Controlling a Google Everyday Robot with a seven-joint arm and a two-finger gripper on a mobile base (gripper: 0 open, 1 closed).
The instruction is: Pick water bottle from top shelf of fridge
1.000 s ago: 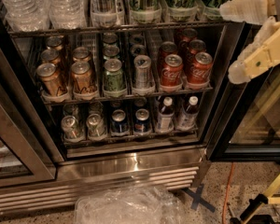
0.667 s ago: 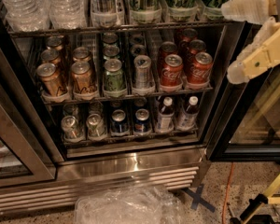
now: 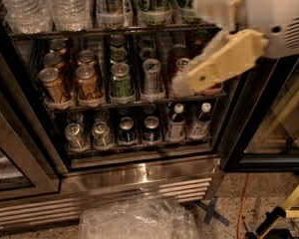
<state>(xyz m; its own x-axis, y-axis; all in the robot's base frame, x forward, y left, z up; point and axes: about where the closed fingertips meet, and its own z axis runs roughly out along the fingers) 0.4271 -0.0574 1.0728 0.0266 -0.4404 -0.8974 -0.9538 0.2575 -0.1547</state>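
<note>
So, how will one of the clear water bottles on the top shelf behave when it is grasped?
The water bottle has ribbed clear walls, so it probably dents when squeezed. The smooth plastic may slip. The open gripper hangs at upper right, away from it.

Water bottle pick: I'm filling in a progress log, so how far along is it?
Done: the fridge looks open, so the top shelf is reachable. In hand: the gripper hovers before the fridge's right side, jaws apart and empty. Left: shift left to the water bottles at the shelf's left end, grasp one and withdraw it.
</note>
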